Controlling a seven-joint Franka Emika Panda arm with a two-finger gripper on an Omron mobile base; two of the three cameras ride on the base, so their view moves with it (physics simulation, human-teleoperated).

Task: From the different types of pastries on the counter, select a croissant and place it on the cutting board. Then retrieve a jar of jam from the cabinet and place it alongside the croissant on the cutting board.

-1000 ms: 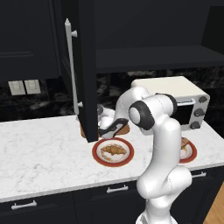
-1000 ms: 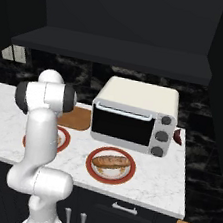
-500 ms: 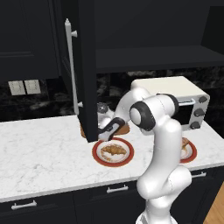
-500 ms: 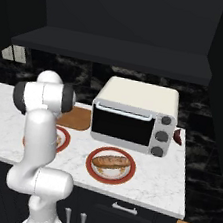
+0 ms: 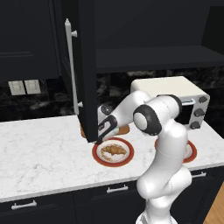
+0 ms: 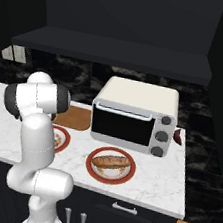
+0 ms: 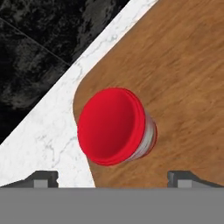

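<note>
The red jar of jam [image 7: 114, 127] stands upright on the wooden cutting board [image 7: 183, 65], close to the board's rounded corner. My gripper [image 7: 113, 177] hovers above it, open, with its fingertips [image 7: 41, 178] wide on either side and not touching the jar. From the left base, the gripper [image 5: 104, 130] sits low, just behind the open cabinet door [image 5: 86, 70]. The croissant [image 5: 113, 151] lies on a red-rimmed plate [image 5: 98, 155] in front of the cutting board [image 5: 124, 129]. The oblong loaf [image 6: 110, 161] rests on another plate [image 6: 126, 175] on the counter [image 6: 153, 183].
A cream toaster oven [image 6: 133, 117] stands to the right of the cutting board [image 6: 74, 118]. The door's silver bar handle [image 5: 70, 65] juts toward me. A dark red object [image 6: 178, 136] sits by the oven's right side. White marble counter [image 5: 39, 153] stretches to the left.
The hand has shifted slightly lower and toward the cabinet door. Its jaws stayed open, and the croissant and plates have not moved.
</note>
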